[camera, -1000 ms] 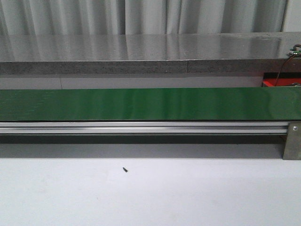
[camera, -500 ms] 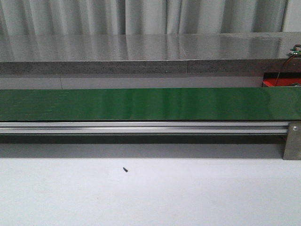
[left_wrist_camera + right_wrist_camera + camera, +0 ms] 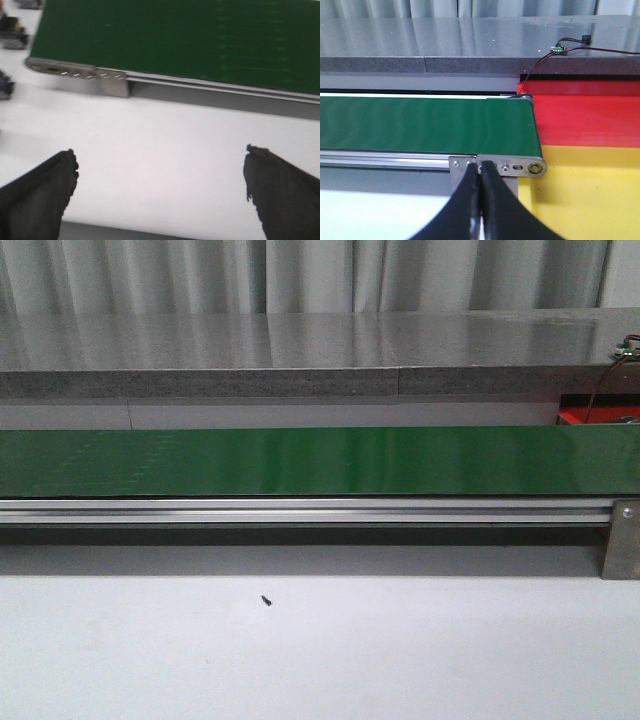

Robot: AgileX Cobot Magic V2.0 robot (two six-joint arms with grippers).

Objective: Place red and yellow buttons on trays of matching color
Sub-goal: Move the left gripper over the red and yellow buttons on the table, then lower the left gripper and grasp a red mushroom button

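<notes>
No red or yellow button shows clearly in any view. My left gripper is open and empty, its fingers wide apart over the white table near the left end of the green conveyor belt. My right gripper is shut with nothing between its fingers, in front of the belt's right end. The red tray lies beyond that end and the yellow tray nearer, beside the gripper. Neither gripper appears in the front view, where the belt carries nothing.
Small dark blurred objects sit past the belt's left end; I cannot tell what they are. A grey stone ledge runs behind the belt. A wired small board lies on it. A tiny dark speck lies on the table.
Faint pale marks on the left part of the belt have spread to the right. My left gripper has opened, shifted a little and turned. Nothing else has moved.
</notes>
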